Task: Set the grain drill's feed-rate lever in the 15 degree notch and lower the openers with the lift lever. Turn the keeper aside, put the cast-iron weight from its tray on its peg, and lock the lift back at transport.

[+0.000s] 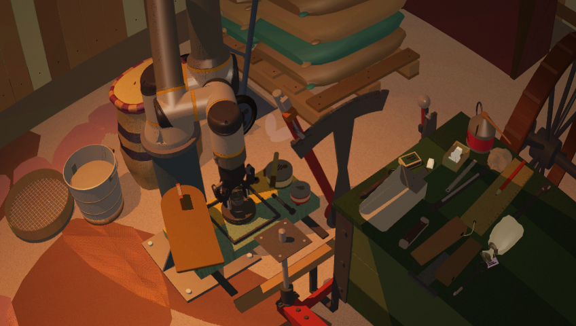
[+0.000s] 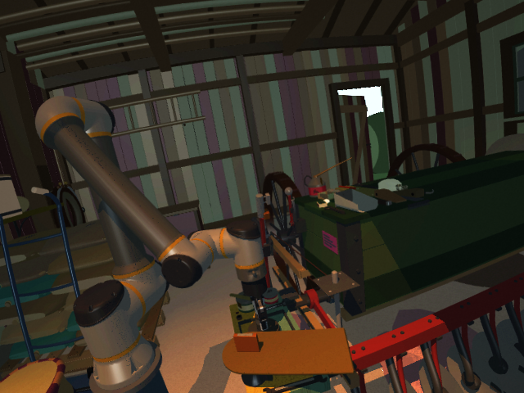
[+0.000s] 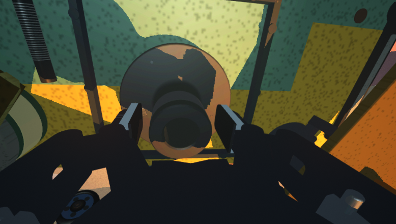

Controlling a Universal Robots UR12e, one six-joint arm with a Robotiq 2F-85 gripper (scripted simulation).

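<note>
The low tray (image 1: 246, 214) in front of the drill holds the cast-iron weight (image 1: 239, 208), a dark disc with a raised round knob (image 3: 179, 122) on top. The weight sits flat inside the tray's dark rail frame. The peg (image 1: 282, 234) stands upright on a square plate just right of the tray. The orange keeper (image 1: 190, 228) lies swung out to the tray's left. The red lift lever (image 1: 301, 141) rises behind the tray beside the notched quadrant (image 1: 339, 117). My gripper (image 3: 179, 126) is lowered over the weight with a finger on either side of the knob. It is open and holds nothing.
The tray's rails (image 3: 86, 66) stand close on either side of my fingers. Two small round cans (image 1: 289, 181) sit on the mat behind the tray. The green seed box (image 1: 456, 210) with scattered tools stands to the right. A bucket (image 1: 93, 182) and a sieve (image 1: 36, 204) lie left.
</note>
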